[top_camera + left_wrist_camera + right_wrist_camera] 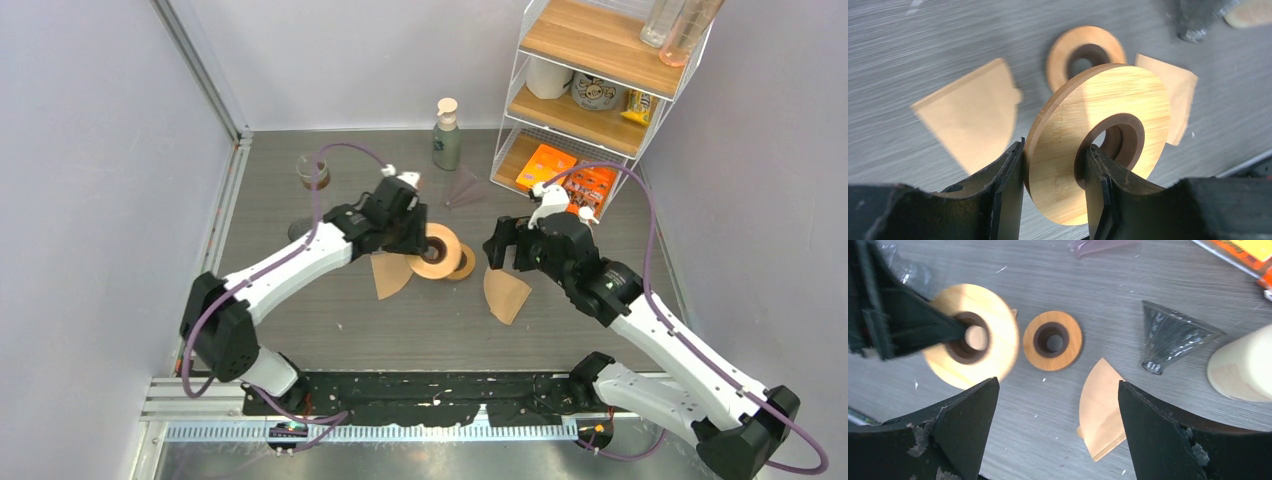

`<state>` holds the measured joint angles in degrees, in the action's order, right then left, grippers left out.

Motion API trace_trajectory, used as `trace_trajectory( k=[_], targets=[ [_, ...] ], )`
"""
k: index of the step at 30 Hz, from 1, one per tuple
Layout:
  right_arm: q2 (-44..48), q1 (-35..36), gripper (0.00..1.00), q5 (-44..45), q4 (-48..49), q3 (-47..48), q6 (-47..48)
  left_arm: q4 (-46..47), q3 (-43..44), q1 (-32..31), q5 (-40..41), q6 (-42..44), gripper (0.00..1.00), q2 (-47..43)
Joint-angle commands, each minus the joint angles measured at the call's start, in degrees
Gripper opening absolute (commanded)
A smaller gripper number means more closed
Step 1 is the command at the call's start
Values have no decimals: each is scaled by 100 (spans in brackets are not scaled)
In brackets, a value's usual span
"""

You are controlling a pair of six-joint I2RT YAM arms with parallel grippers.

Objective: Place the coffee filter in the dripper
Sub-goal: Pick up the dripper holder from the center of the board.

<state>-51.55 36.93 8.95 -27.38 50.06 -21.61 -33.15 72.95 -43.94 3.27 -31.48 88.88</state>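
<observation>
My left gripper (1055, 150) is shut on a wooden ring (1108, 115) and holds it tilted above the table, one finger through the hole and the other on the outer rim. A second wooden ring (1053, 340) lies flat beside it. Two brown paper coffee filters lie flat: one (390, 275) under the left gripper (425, 243), one (1103, 410) under my right gripper (1058, 385). That gripper stands wide open and empty. A ribbed glass dripper cone (1173, 337) lies on its side to its right, hidden under the right gripper (503, 255) in the top view.
A cream rounded object (1243, 365) sits just right of the glass cone. A translucent purplish fan-shaped piece (462, 187), a pump bottle (447, 135) and a small glass (313, 172) stand further back. A wire shelf (590, 110) with orange packets fills the back right.
</observation>
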Motion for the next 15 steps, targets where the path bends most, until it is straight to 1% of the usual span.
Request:
trace_trajectory(
  k=[1,7,10,15],
  targets=[
    [325,8,95,674,475,-390,11,146,-559,820,332,-186,0,-1028],
    [298,-1,95,528,1255,-902,109,-182,-1601,2184,912,-425,0,-2523],
    [261,-1,96,478,1474,-1062,176,-457,-1874,2805,1106,-558,0,-3000],
    [292,-4,95,447,1828,-1378,159,-579,-2153,3705,995,-693,1,-3418]
  ],
)
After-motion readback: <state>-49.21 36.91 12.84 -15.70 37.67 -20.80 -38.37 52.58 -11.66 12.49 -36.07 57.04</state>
